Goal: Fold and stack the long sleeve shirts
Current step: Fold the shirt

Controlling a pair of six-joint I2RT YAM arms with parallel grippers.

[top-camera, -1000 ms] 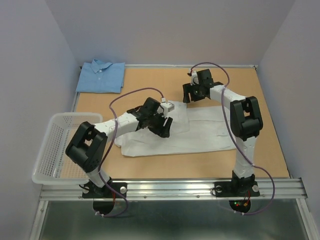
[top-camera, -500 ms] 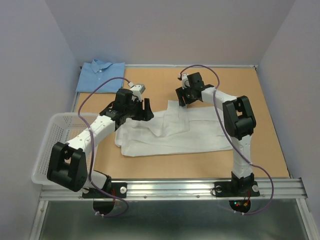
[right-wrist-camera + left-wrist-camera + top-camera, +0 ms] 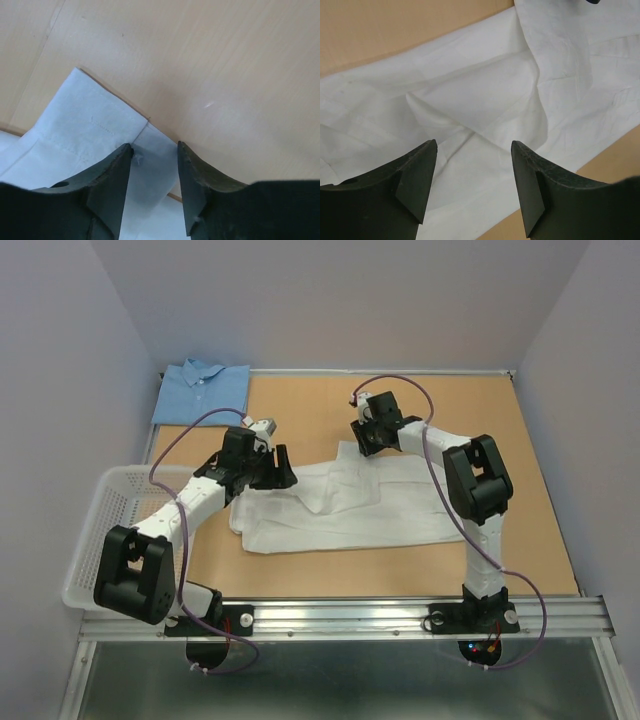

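My left gripper (image 3: 474, 146) has its fingers (image 3: 415, 185) spread wide with nothing between them, hanging over the 9 o'clock end of the white shirt (image 3: 485, 95). My right gripper (image 3: 155, 151) stands at a narrow gap. Its fingers (image 3: 107, 185) sit astride a hemmed corner of that shirt, which lies flat on the table (image 3: 210, 60), and they are not closed on it. Nearest me, at 8 o'clock, the white mesh basket (image 3: 105, 540) sits at the table's edge. The white shirt lies rumpled and spread across the middle, from 9 toward 3 o'clock. Farthest, at 11 o'clock, the light blue shirt (image 3: 203, 392) lies folded in the corner, collar toward the far wall.
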